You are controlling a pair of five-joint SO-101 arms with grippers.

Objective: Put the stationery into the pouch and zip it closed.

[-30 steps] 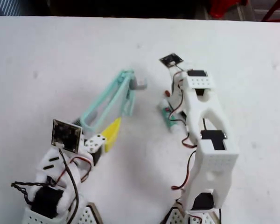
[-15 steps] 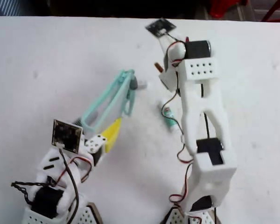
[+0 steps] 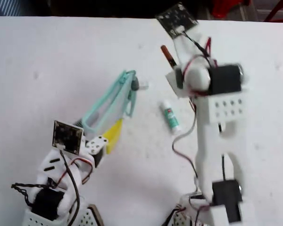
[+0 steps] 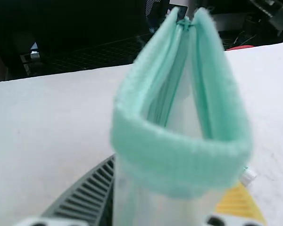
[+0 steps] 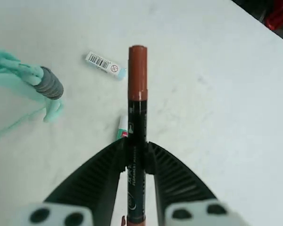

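Note:
My left gripper [image 3: 107, 135] is shut on the near end of the mint-green pouch [image 3: 109, 104], holding it on edge with its mouth [image 4: 179, 155] gaping. A grey zipper pull [image 3: 135, 84] hangs at the pouch's far end. Raised above the table to the right of the pouch, my right gripper [image 5: 136, 146] is shut on a brown-capped marker [image 5: 137, 94], which also shows as the marker [image 3: 168, 55] in the high view. A glue stick [image 3: 170, 116] lies on the table between the arms. A small white barcoded piece [image 5: 105, 65] lies beside the zipper pull [image 5: 51, 84].
The white table [image 3: 61, 56] is bare to the left and at the far side. Its far edge meets a dark background. The right arm's body [image 3: 221, 132] stretches over the table's right half.
The right arm has risen and swung toward the far side with the marker, uncovering the glue stick. The left arm and pouch have stayed put.

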